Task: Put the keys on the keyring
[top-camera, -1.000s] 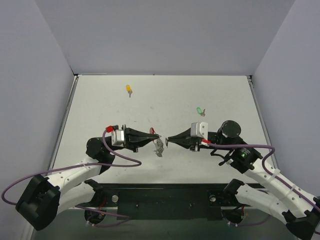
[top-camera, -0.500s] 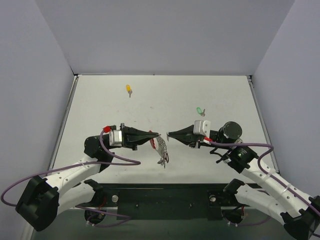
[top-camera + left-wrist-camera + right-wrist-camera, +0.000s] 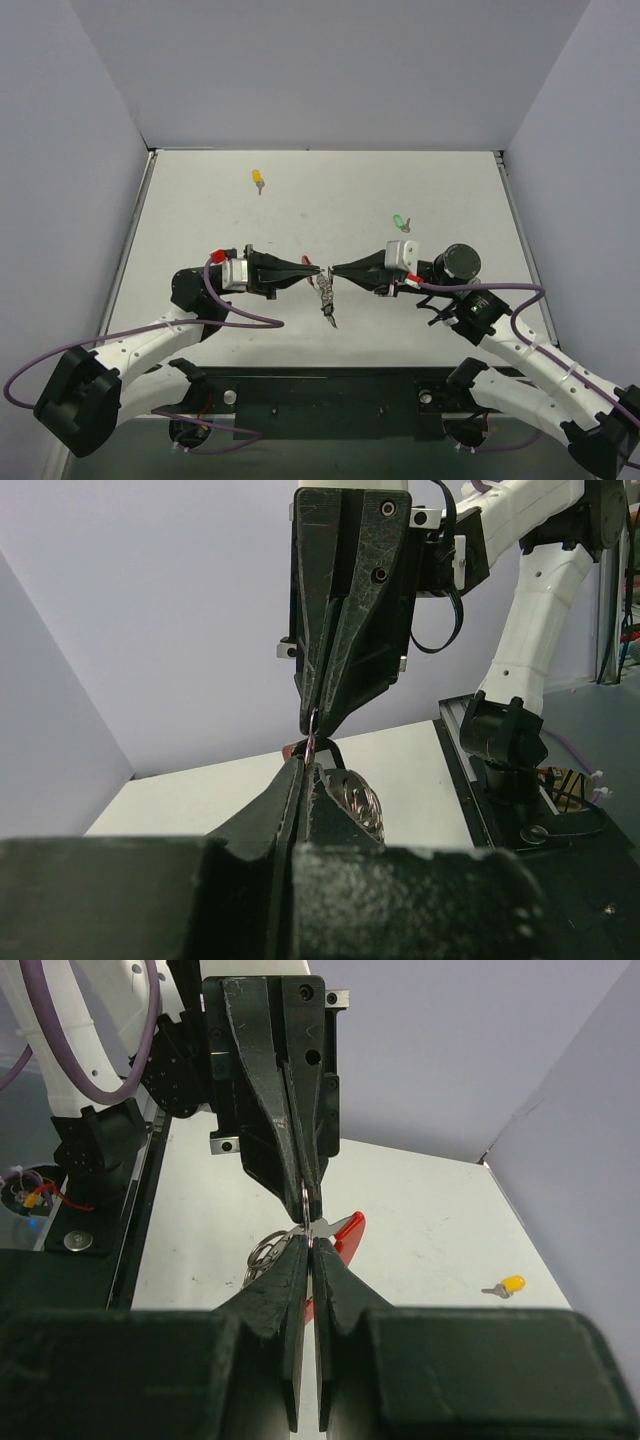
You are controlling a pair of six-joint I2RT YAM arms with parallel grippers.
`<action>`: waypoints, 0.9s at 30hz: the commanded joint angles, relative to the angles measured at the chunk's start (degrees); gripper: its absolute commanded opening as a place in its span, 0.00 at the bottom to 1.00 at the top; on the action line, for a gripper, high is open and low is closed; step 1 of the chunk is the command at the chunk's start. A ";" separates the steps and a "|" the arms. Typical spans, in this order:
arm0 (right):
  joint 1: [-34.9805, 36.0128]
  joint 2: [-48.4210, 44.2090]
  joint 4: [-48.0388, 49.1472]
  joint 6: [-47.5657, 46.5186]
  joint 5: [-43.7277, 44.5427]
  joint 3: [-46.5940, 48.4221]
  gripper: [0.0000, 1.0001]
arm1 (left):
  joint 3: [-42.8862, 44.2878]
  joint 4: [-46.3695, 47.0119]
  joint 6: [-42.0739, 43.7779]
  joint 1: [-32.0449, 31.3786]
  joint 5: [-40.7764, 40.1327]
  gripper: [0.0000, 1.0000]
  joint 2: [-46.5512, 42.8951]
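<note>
Over the middle of the counter point(image 3: 200, 215), toward its near side, left claw point(image 3: 316, 270) and right claw point(image 3: 336, 270) point at each other tip to tip, almost touching, both lifted off the surface. Left claw is pressed together and pinching the keyring point(image 3: 325, 292) by its thin wire loop. The rest of the ring hangs straight down below the two tips, ending in a small dark bit. Right claw is pressed together too, with a small silvery piece right at its tip against the loop; can't tell whether that is a key blade or just part of the ring. From the right wrist view the red tag point(image 3: 347, 1233) sits just behind the meeting point, with coiled wire rings showing just left of it. Two keys lie loose on the counter, well apart from the claws: the yellow key point(image 3: 258, 179) far back on the left, and the green key point(image 3: 399, 221) back on the right, close beside the right arm's wrist block. Black key — hanging on the ring below the two tips
</note>
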 commanded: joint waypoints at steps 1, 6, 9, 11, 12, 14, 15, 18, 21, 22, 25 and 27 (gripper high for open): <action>0.67 0.31 5.76 0.62 -2.55 -0.11 0.00 | 2.94 4.18 0.13 -0.17 0.94 0.00 -0.06; 1.03 0.39 5.41 0.45 -2.72 0.15 0.00 | 3.20 4.36 -0.05 -0.35 1.38 0.00 0.11; 1.11 0.57 5.32 0.62 -2.90 0.15 0.00 | 3.20 4.45 -0.05 -0.44 1.38 0.00 0.03; 1.29 0.66 5.41 0.53 -2.90 0.15 0.00 | 3.20 4.36 -0.05 -0.53 1.38 0.00 0.11; 1.29 0.57 5.41 0.62 -2.90 0.15 0.00 | 3.20 4.44 -0.05 -0.53 1.38 0.00 0.11; 1.38 0.66 5.50 0.62 -2.90 0.24 0.00 | 3.20 4.36 -0.14 -0.61 1.38 0.00 0.03; 1.29 0.66 5.41 0.62 -2.99 0.24 0.00 | 3.20 4.27 -0.14 -0.61 1.46 0.00 0.03; 1.29 0.66 5.41 0.53 -2.81 0.24 0.00 | 3.20 4.27 -0.23 -0.79 1.46 0.00 0.03; 1.29 0.48 5.32 0.45 -2.72 0.15 0.00 | 3.12 4.10 -0.31 -0.79 1.46 0.00 -0.06; 1.29 0.40 5.32 0.45 -2.90 0.24 0.00 | 3.12 4.01 -0.23 -0.79 1.46 0.00 -0.32; 0.94 0.13 5.41 0.62 -2.99 0.33 0.00 | 3.12 2.96 0.04 -0.79 1.81 0.00 -0.59; 0.59 -0.04 5.41 0.88 -3.16 0.41 0.00 | 3.03 2.34 0.30 -0.70 1.90 0.00 -0.94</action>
